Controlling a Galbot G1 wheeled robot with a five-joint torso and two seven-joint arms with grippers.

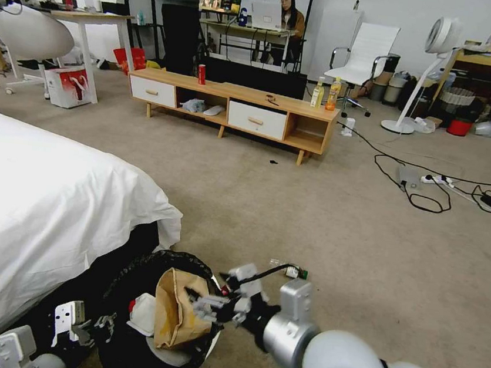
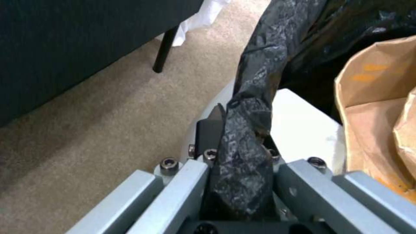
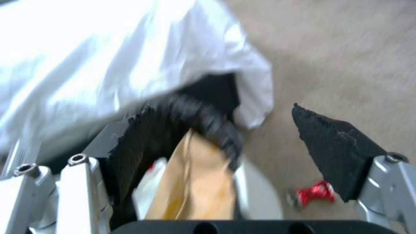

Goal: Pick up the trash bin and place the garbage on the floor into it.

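The trash bin [image 1: 124,312], white with a black bag over its rim, sits low in the head view beside the bed, its mouth tilted toward me. My left gripper [image 2: 236,130] is shut on the bin's bag-covered rim [image 2: 247,107]. A tan paper bag [image 1: 177,312] and white tissue [image 1: 144,314] lie inside the bin. My right gripper [image 1: 208,307] hangs open over the bin's mouth, its pads [image 3: 333,146] spread wide around the paper bag [image 3: 199,185] without touching it. A crushed red can [image 3: 314,195] lies on the carpet beside the bin. A small green-capped bottle [image 1: 290,270] lies just beyond my right gripper.
The bed with a white sheet [image 1: 31,201] borders the bin on the left. A low wooden cabinet [image 1: 236,109] across the room carries an upright red can [image 1: 202,74] and two drink bottles [image 1: 325,94]. Cables and a power strip [image 1: 434,188] lie at the right; open carpet between.
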